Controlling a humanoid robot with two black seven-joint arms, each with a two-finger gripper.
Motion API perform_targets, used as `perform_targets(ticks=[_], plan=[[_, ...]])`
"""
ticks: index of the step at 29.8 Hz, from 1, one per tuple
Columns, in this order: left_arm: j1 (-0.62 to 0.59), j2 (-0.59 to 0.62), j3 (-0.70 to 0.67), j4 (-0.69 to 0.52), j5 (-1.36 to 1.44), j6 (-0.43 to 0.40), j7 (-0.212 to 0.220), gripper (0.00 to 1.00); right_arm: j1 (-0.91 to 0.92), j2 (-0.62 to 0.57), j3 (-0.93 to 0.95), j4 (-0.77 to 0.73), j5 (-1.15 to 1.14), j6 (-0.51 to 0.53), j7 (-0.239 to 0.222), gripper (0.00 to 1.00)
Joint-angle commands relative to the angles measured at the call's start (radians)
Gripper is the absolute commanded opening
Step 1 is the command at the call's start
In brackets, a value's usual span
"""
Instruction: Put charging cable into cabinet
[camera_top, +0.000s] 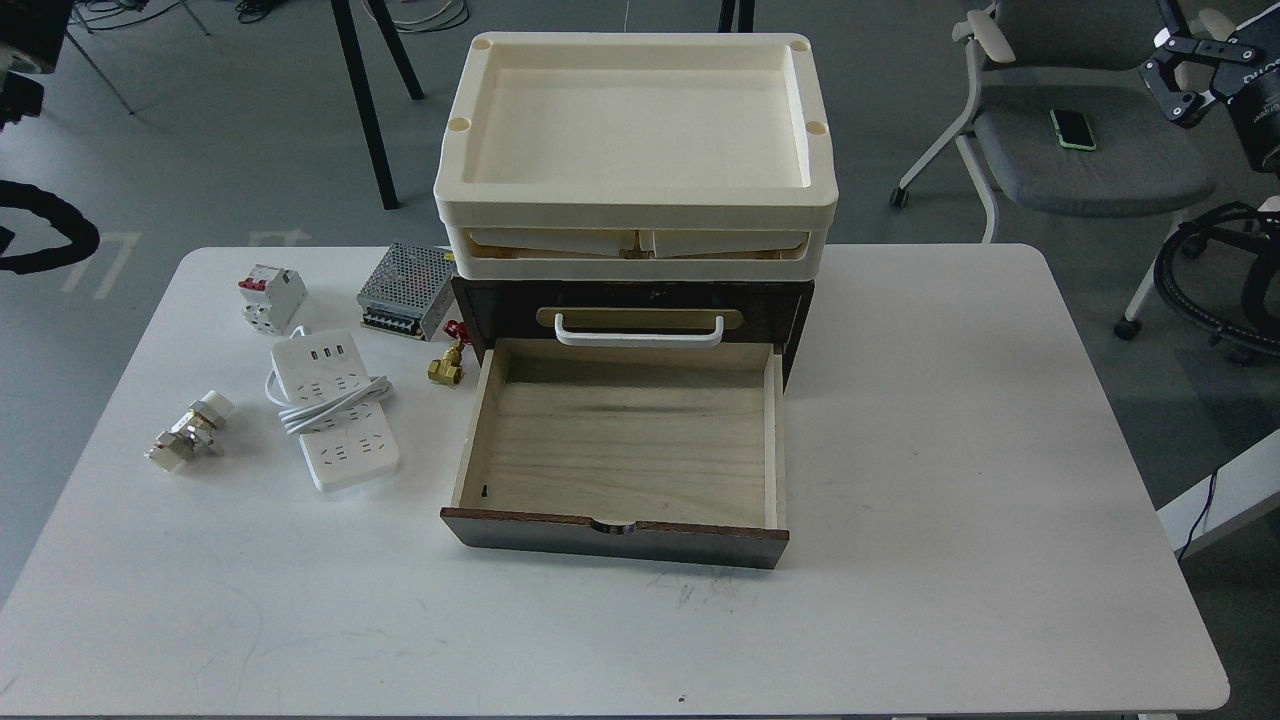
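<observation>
Charging cable (335, 415): no legible label; cabinet (625, 310) drawer open.

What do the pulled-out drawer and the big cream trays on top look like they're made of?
The open pale drawer looks like unfinished light wood: grain lines run across its floor, behind a dark brown, glossier front panel. The stacked cream trays look like moulded plastic, matte, with rounded rims and no grain.

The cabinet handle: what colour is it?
White; the handle sits on a brass-coloured plate, seen best in the head view.
</observation>
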Motion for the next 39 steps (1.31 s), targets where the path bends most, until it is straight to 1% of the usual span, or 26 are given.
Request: perform_targets(ticks=[1,3,7,10,12,14,16,17,19,21,23,26,28,31,34,39], plan=[[0.000,0.161,-0.001,-0.091,0.323,0.000,-0.008,0.93,-0.017,-0.014,0.004,0.000,0.000,0.000,-0.001,1.00],[0.002,0.201,-0.018,-0.134,0.553,0.000,-0.008,0.93,-0.026,-0.023,0.004,0.000,0.000,0.000,0.001,1.00],[0.017,0.279,-0.024,-0.295,1.018,0.000,-0.014,0.93,-0.038,-0.038,0.006,-0.002,0.000,0.000,0.002,1.00],[0.085,0.339,0.019,-0.418,1.256,0.000,-0.038,0.93,-0.057,-0.044,0.007,-0.003,0.002,0.000,0.002,1.00],[0.111,0.361,0.094,-0.473,1.411,0.000,-0.049,0.94,-0.066,-0.058,0.007,-0.002,0.002,0.000,0.002,1.00],[0.115,0.364,0.169,-0.493,1.558,0.000,-0.084,0.94,-0.072,-0.075,0.007,0.000,0.005,0.000,0.002,1.00],[0.118,0.353,0.255,-0.493,1.750,0.000,-0.141,0.94,-0.078,-0.086,0.009,0.000,0.005,0.000,0.002,1.00],[0.120,0.347,0.288,-0.490,1.839,0.000,-0.159,0.94,-0.081,-0.086,0.009,0.000,0.005,0.000,0.002,1.00],[0.123,0.309,0.354,-0.472,1.997,0.000,-0.161,0.94,-0.087,-0.089,0.009,0.000,0.005,0.000,0.002,1.00],[0.117,0.252,0.390,-0.395,2.058,0.000,-0.161,0.93,-0.094,-0.092,0.009,0.001,0.005,0.000,0.002,1.00],[0.114,0.197,0.396,-0.316,2.070,0.006,-0.161,0.93,-0.098,-0.093,0.009,0.001,0.005,0.000,0.002,1.00],[0.114,0.158,0.396,-0.259,2.108,0.036,-0.161,0.93,-0.110,-0.093,0.009,0.001,0.005,0.000,0.002,1.00],[0.111,0.123,0.396,-0.207,2.136,0.039,-0.161,0.93,-0.112,-0.093,0.010,0.001,0.005,0.000,0.002,1.00],[0.096,-0.001,0.398,-0.069,2.176,0.047,-0.161,0.93,-0.117,-0.095,0.011,0.001,0.006,0.000,0.002,1.00],[0.088,-0.079,0.404,0.042,2.229,0.090,-0.161,0.93,-0.120,-0.101,0.011,0.001,0.006,0.000,0.002,1.00],[0.091,-0.121,0.441,0.091,2.256,0.102,-0.161,0.93,-0.124,-0.101,0.011,-0.005,0.006,0.000,0.002,1.00]])
